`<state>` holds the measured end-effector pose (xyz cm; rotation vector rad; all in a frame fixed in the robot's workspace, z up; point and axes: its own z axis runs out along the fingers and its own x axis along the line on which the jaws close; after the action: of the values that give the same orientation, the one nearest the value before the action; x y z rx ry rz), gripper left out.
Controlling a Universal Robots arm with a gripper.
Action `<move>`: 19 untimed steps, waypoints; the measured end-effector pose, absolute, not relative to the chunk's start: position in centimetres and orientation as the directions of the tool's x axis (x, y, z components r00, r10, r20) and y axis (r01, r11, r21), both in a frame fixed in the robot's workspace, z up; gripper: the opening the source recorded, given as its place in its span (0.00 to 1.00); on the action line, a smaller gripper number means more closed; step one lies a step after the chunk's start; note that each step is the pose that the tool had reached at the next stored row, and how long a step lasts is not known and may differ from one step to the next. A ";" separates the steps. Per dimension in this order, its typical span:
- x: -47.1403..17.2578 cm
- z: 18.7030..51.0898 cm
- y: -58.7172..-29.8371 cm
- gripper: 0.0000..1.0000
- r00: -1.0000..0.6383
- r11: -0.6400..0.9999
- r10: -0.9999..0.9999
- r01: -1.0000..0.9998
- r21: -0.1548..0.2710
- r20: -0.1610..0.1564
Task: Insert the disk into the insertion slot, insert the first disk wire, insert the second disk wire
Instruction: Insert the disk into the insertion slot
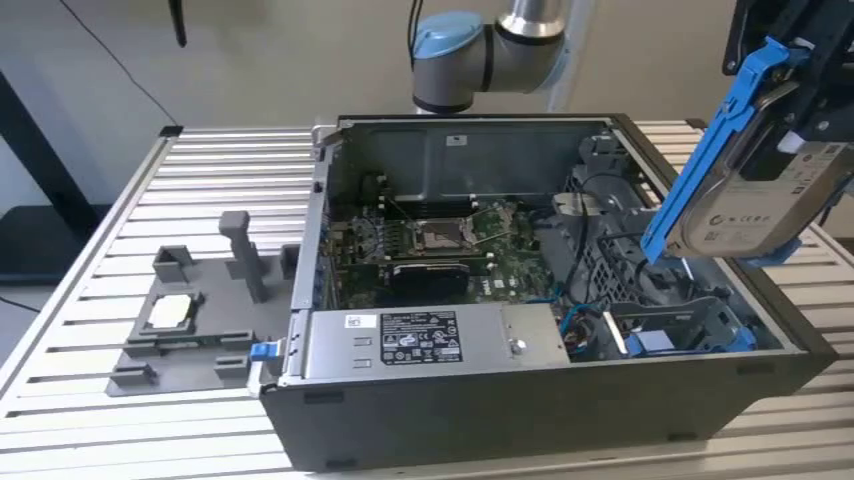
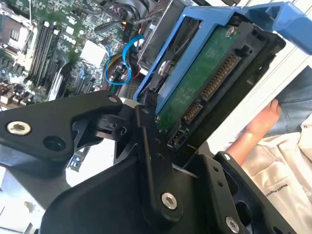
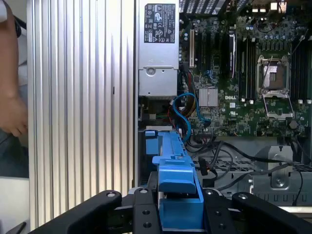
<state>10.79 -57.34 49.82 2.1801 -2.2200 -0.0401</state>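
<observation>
Currently one disk (image 1: 755, 200) clamped between jaws, above one open case (image 1: 400, 435).

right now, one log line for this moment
fingers: shut on disk | disk: tilted, held above case | slot: no disk yet

Counter: a silver counter of ribbed aluminium slats (image 1: 120, 200), the slats running from the exterior view's left to its right.
Case: a dark grey metal computer case (image 1: 534, 430), open on top, lies flat on the counter toward the exterior view's right and reaches from the near edge almost to the far edge.
Fixture: a grey 3D-printed plastic fixture with upright posts (image 1: 200, 340) sits on the slats at the exterior view's left, just beside the case; whether they touch cannot be told.
</observation>
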 end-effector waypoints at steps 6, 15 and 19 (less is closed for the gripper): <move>10.8 49.4 -57.3 0.33 -0.018 0.018 -1.000 -0.999 0.039 0.003; 10.8 48.6 -57.3 0.33 -0.018 0.018 -1.000 -0.999 0.039 0.003; 10.8 48.2 -57.3 0.33 -0.018 0.018 -1.000 -0.999 0.039 0.003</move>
<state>10.82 -57.34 48.22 2.1801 -2.2200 -0.0400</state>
